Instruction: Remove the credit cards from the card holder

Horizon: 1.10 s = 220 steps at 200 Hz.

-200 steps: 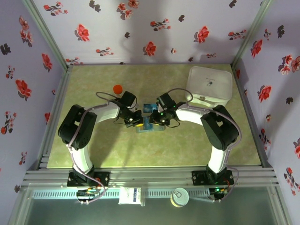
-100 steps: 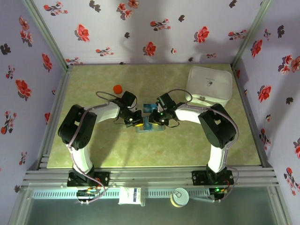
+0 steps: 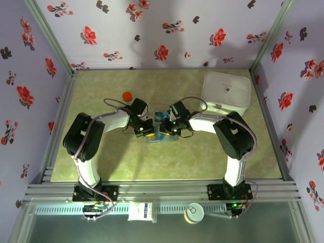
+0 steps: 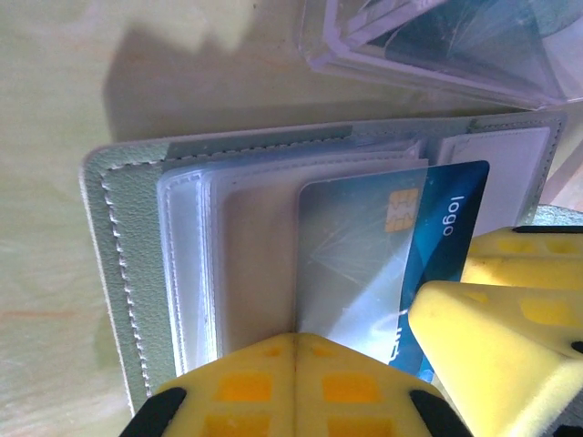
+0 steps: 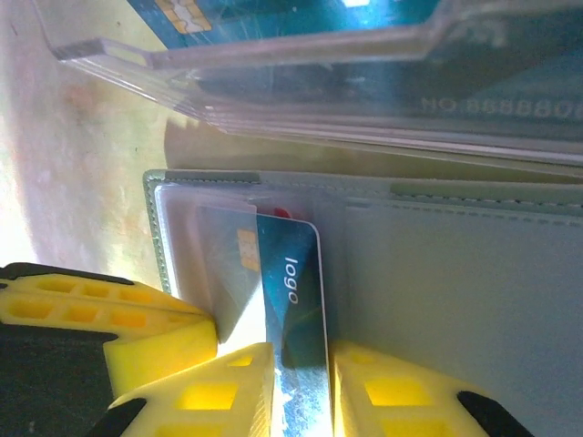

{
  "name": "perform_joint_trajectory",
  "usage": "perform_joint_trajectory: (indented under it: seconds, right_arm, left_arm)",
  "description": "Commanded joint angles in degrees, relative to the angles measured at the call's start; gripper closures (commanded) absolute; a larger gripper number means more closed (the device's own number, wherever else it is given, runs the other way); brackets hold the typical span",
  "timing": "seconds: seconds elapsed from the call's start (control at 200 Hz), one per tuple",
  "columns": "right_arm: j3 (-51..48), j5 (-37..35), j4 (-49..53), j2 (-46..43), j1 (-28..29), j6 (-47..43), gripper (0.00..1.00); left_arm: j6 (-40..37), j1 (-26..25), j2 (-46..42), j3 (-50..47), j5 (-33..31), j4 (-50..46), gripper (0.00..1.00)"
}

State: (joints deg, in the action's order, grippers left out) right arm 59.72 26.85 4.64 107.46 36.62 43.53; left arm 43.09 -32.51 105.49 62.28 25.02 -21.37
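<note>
The card holder (image 4: 118, 273) lies open on the table, with a grey-green stitched edge and clear sleeves. A blue credit card (image 4: 437, 218) with a gold chip and the word "logo" sticks partly out of a sleeve. My left gripper (image 4: 296, 350) is shut, its tips pressed down on the sleeves beside the card. My right gripper (image 5: 299, 401) is closed narrowly on the card's (image 5: 296, 291) exposed blue strip, one finger on each side. From above, both grippers (image 3: 147, 129) (image 3: 170, 128) meet over the holder (image 3: 160, 137). A red sliver shows behind the card.
A clear plastic square (image 5: 364, 73) with another blue card inside lies just beyond the holder. A big white rounded box (image 3: 226, 91) stands at the back right. A small orange-red cap (image 3: 127, 95) sits at the back left. Walls close in the table's sides.
The right arm's elbow has edged slightly left. Both grippers stay at the holder.
</note>
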Motion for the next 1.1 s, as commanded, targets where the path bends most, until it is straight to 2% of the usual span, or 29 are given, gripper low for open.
perform_joint_trajectory:
  seconds: [0.0, 0.39, 1.095]
  right_arm:
    - [-1.2, 0.62, -1.0, -2.15, -0.23, 0.86, 0.78]
    - [-1.2, -0.77, 1.01, -2.94, -0.41, 0.16, 0.88]
    - [0.13, -6.97, 10.86, -6.43, -1.55, -4.86, 0.89]
  left_arm:
    - [-1.0, -0.14, 1.8, 1.21, -1.54, -2.55, 1.0]
    - [-1.04, -0.14, 1.83, 1.47, -1.55, -2.77, 1.0]
    - [-0.81, -0.1, 1.7, 1.88, -1.08, -2.89, 1.0]
